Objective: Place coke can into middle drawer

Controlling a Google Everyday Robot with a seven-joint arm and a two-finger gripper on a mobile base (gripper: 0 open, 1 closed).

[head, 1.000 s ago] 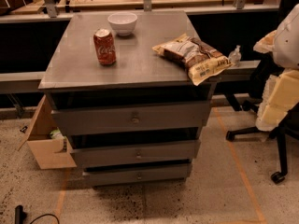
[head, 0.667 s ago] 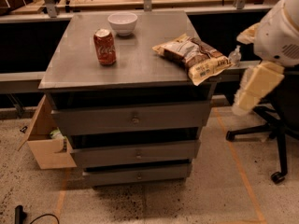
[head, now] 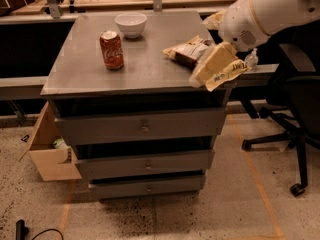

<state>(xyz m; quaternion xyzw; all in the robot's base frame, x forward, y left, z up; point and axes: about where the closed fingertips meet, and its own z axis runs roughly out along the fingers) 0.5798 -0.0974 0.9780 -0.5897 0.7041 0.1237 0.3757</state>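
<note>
Can [head: 111, 49] upright on desk [head: 150, 71], well left of gripper [head: 212, 66] at desk's rt edge.
Gripper's hold: nothing; mid drawer [head: 147, 164] below-left of it, closed.

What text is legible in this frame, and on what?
"Coca-Cola": white script on the red coke can; recognisable as the logo, but the single letters are blurred.
Snack bag: dark print on its yellow end, too blurred to read.
Gripper, over the right front edge of the cabinet top, beside the bag: no text visible.
Middle drawer: no label.
</note>
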